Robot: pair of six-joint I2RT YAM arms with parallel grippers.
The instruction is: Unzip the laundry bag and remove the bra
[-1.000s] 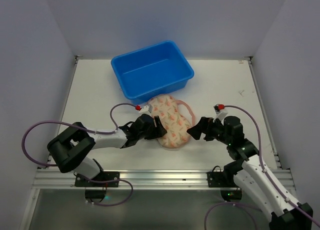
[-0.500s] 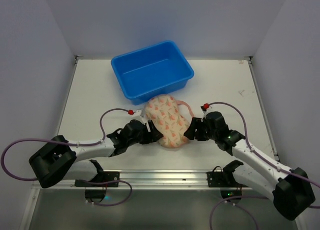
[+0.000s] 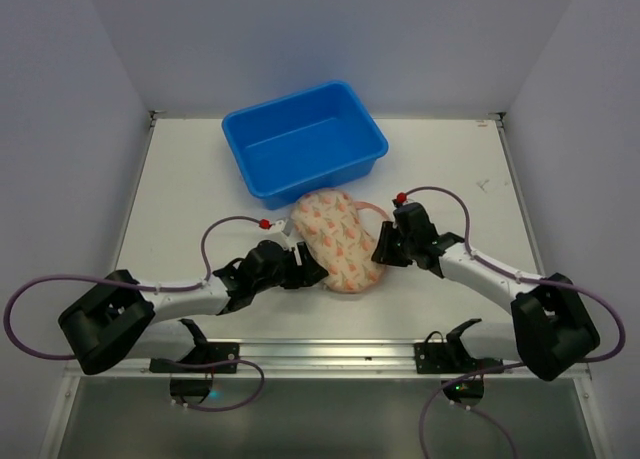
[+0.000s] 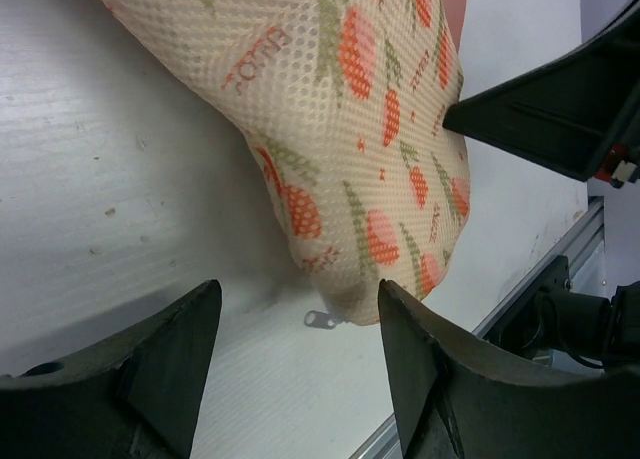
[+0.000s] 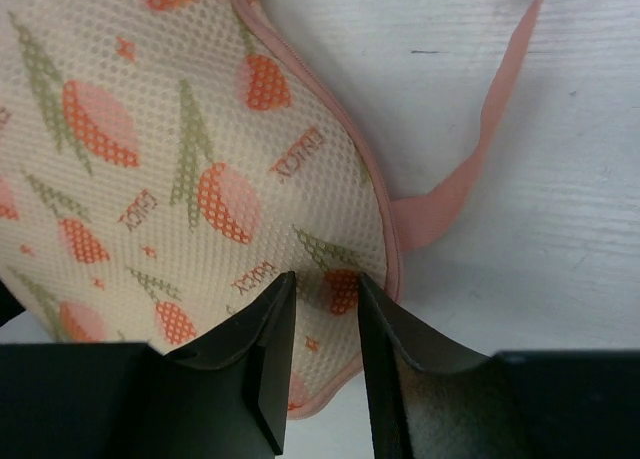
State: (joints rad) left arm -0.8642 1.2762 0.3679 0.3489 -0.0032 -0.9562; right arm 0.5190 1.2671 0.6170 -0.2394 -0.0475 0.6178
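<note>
The bag (image 3: 335,237) lies flat in the middle of the desk (image 3: 190,189), floral mesh side up. Its far end is just beside the front wall of the blue bin (image 3: 252,129). A pink loop (image 5: 482,129) trails off its right side onto the desk. A small metal tab (image 4: 320,320) pokes out at its near end.

The right tool (image 5: 322,309) sits on the bag's right rim. Its fingers are drawn close together, with the mesh and the pink edging between them. I cannot tell whether they pinch it.

The left tool (image 4: 298,297) lies low at the bag's near left end. Its fingers are wide apart and hold nothing, and the bag's tip and the tab are just ahead of the gap.
</note>
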